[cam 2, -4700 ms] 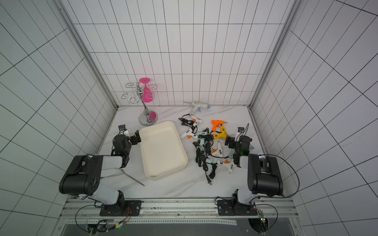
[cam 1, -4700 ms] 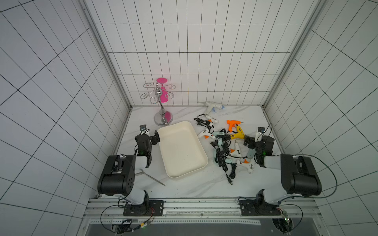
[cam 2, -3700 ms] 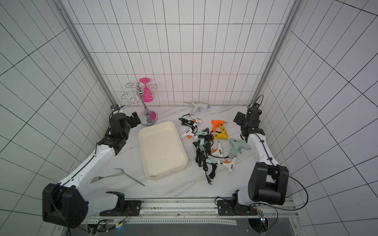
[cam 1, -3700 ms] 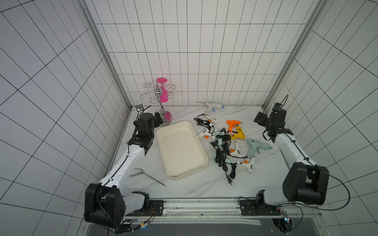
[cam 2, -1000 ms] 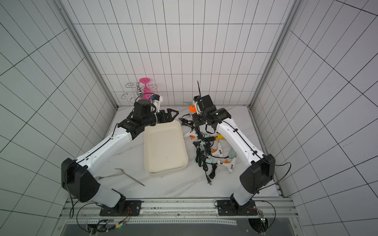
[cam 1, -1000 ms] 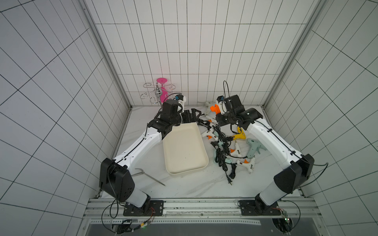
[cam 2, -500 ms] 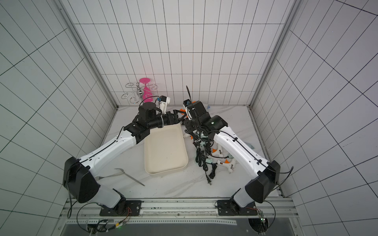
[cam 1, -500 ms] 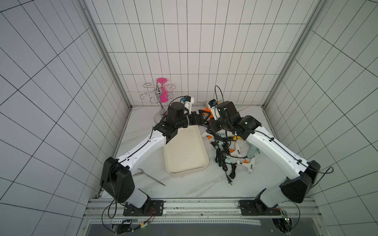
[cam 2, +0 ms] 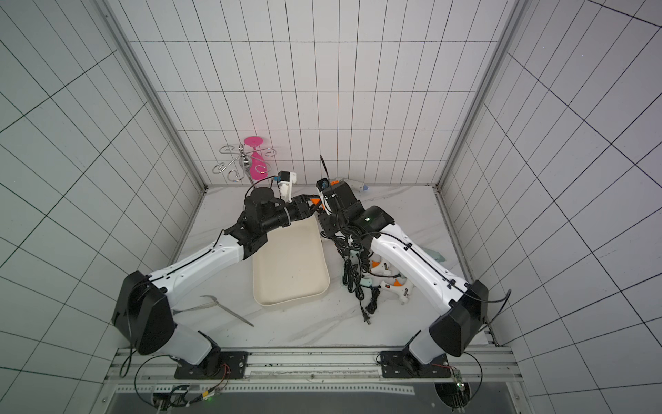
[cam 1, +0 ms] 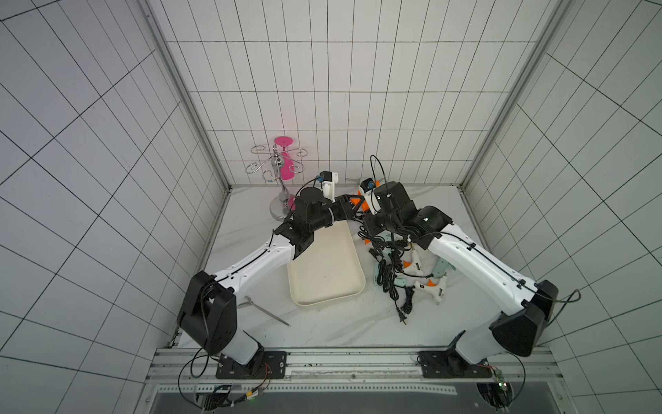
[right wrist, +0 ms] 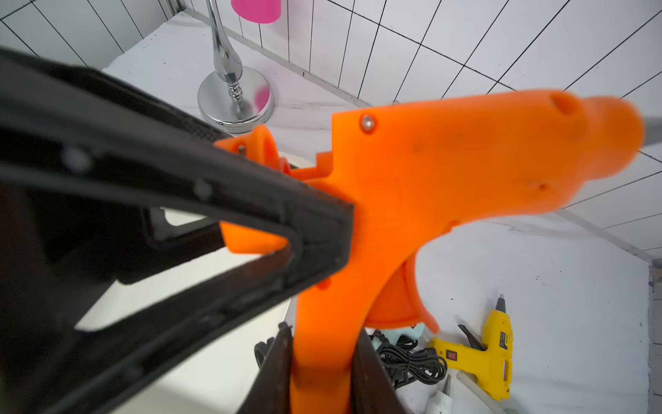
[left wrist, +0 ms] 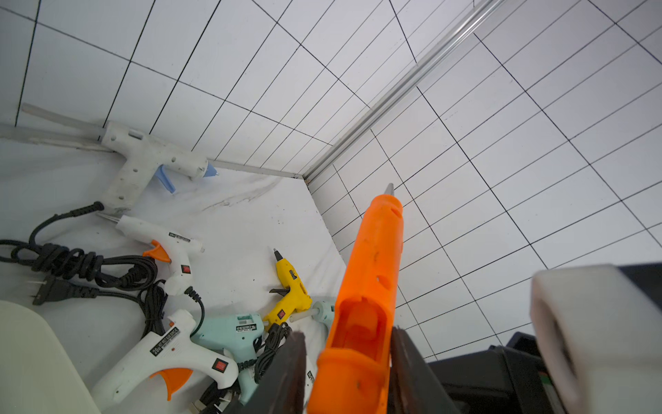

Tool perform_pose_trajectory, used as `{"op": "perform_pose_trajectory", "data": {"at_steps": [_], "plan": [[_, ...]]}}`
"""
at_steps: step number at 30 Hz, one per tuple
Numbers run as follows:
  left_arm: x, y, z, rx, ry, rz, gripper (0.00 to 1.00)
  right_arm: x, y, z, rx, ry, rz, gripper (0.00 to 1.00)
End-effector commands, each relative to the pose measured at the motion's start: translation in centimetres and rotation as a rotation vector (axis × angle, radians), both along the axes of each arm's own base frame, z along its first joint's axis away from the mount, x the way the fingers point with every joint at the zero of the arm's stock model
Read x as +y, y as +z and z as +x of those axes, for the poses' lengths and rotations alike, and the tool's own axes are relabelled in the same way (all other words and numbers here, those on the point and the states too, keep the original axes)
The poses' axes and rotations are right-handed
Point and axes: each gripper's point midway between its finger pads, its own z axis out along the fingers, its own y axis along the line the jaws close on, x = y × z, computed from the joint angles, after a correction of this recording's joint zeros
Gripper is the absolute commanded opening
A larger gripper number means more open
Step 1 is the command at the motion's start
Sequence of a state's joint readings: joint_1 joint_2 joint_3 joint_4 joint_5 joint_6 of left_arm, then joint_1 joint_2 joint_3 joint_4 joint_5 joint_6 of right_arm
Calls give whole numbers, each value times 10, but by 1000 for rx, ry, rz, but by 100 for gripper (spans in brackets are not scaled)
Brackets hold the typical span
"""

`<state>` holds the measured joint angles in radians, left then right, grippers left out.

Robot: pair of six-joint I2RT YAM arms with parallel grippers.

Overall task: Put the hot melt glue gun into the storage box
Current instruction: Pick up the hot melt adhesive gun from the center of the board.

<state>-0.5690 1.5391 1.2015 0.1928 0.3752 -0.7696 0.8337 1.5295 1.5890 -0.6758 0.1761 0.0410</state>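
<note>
The orange hot melt glue gun [right wrist: 447,161] hangs in the air over the far end of the cream-white storage box [cam 1: 326,272], which holds nothing. My right gripper [right wrist: 322,331] is shut on the gun's handle from below. My left gripper [left wrist: 349,333] reaches in from the left, and its dark fingers clamp the rear of the orange barrel [left wrist: 369,286], whose nozzle points away towards the wall. In both top views only slivers of the orange gun [cam 1: 360,204] [cam 2: 315,200] show between the two wrists. The box [cam 2: 290,272] lies under both grippers.
Right of the box lies a heap of glue guns and black cords [cam 1: 394,265], among them a yellow gun [left wrist: 292,290] and a mint one [left wrist: 233,333]. A white gun with a blue trigger [left wrist: 143,161] rests by the back wall. A chrome stand with a pink cup [cam 1: 283,179] stands back left, and metal tongs [cam 1: 265,310] lie front left.
Both arms left their folded rest. The right one lifted the orange gun from the heap to the box's far end. The left gripper came across open, then closed on the gun's barrel.
</note>
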Motion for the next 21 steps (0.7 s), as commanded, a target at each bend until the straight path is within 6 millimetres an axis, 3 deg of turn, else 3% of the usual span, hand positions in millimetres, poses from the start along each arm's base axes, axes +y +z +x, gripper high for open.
{"op": "perform_pose_trajectory", "data": {"at_steps": [1, 3, 5, 8, 10, 13, 17, 19, 21], "plan": [[-6, 3, 3, -32, -28, -34, 31, 5, 10, -6, -22, 13, 54, 8], [-9, 1, 0, -28, -55, -53, 24, 6, 12, -7, -26, 19, 65, 9], [-10, 4, -3, -40, -71, -67, 19, 6, 12, -7, -25, 21, 67, 17], [-5, 13, -8, -60, -83, -44, 12, -1, 20, -6, -50, -1, 66, 58], [5, 14, -11, -37, -83, 8, 11, -17, 36, -3, -94, -50, 76, 78], [31, 12, -18, 16, -87, 56, 10, -42, 61, -6, -129, -79, 141, 98], [76, 12, -27, 51, -42, 78, 10, -72, 87, -11, -145, -105, 278, 100], [100, 2, -27, 83, -7, 109, 10, -84, 87, -9, -145, -124, 309, 100], [117, -16, -23, 138, -8, 126, 10, -89, 75, -4, -130, -144, 295, 100]]}}
